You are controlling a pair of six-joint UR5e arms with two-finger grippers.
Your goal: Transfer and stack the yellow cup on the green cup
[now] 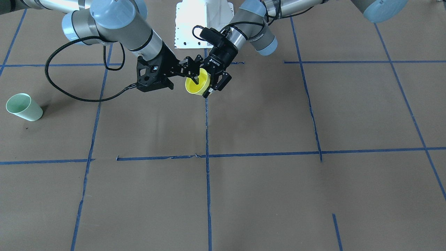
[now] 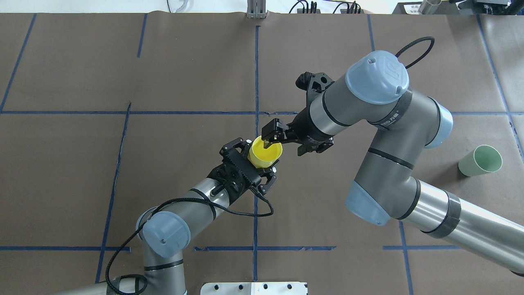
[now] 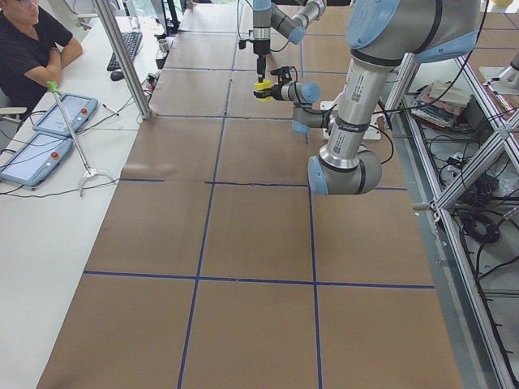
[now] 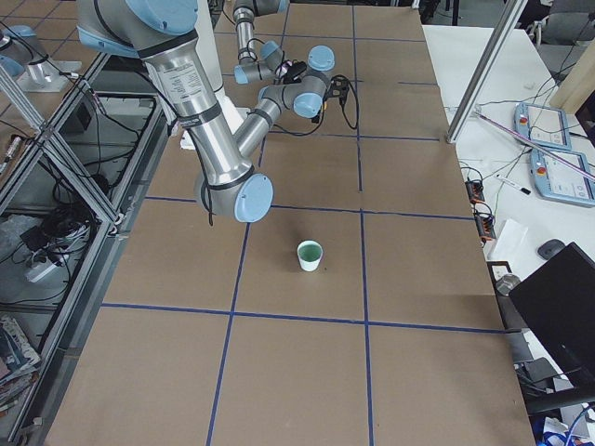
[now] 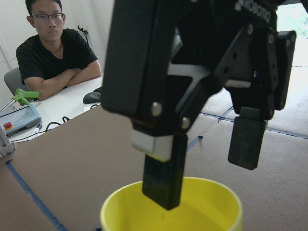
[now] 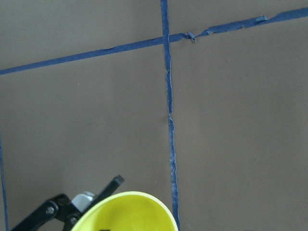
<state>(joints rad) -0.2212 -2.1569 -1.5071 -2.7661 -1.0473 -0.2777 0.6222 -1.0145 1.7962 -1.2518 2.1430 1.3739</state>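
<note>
Overhead exterior, near mid-table: grips the small bright yellow tapered plastic cup in the left gripper, jaws closed on the cup's sides below the rim. Holds it clear of the brown paper-covered table, mouth upward and slightly tilted, just beside a blue tape line. Poses the right gripper over it with jaws spread: dips one black finger into the cup's mouth and hangs the other outside the rim, as seen from the left wrist, with a wide gap between them. Shows, from the right wrist, the yellow rim at the bottom edge with a left-gripper finger against its outer wall. Has the small pale mint-green tapered plastic cup standing upright on the table on the robot's right side, well apart from both grippers. Catches a seated person in a black T-shirt and glasses beyond the table, arms folded
</note>
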